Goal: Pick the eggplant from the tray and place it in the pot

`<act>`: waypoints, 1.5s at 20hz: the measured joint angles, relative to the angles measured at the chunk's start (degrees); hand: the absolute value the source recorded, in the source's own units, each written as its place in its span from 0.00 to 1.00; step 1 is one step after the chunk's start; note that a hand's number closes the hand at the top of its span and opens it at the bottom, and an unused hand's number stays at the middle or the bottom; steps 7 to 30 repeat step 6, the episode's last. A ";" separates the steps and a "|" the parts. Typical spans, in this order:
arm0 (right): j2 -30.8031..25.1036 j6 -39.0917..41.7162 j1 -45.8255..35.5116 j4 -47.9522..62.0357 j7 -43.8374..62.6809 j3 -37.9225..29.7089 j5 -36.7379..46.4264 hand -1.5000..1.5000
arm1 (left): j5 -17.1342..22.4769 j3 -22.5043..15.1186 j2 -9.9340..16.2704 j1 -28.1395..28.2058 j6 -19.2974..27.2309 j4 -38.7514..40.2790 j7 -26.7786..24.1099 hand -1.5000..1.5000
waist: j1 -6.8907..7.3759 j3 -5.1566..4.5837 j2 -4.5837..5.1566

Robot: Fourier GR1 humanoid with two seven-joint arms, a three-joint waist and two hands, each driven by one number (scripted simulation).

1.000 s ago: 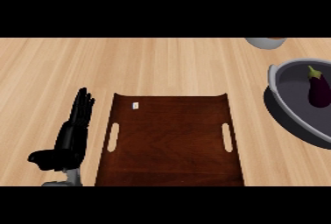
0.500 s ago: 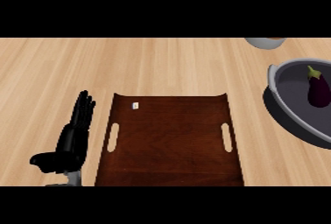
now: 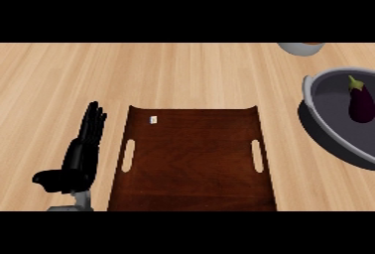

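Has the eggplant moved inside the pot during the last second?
No. The eggplant lies at the same spot in the pot, equally far from the tray as before.

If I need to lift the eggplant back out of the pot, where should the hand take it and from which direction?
Take the eggplant round its thick purple middle, coming down from above. It lies lengthwise in the grey pot, green stem pointing to the far side, and the pot's wall blocks a sideways approach. The stem end is thin, so probably a poor hold. Only the left hand shows, resting open beside the wooden tray.
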 measured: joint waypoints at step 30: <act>-2.48 1.04 2.42 2.61 -2.70 -4.59 -4.64 0.00 | -0.21 -0.05 0.14 0.61 -0.24 -2.32 1.59 0.50 | 0.01 -0.02 -0.01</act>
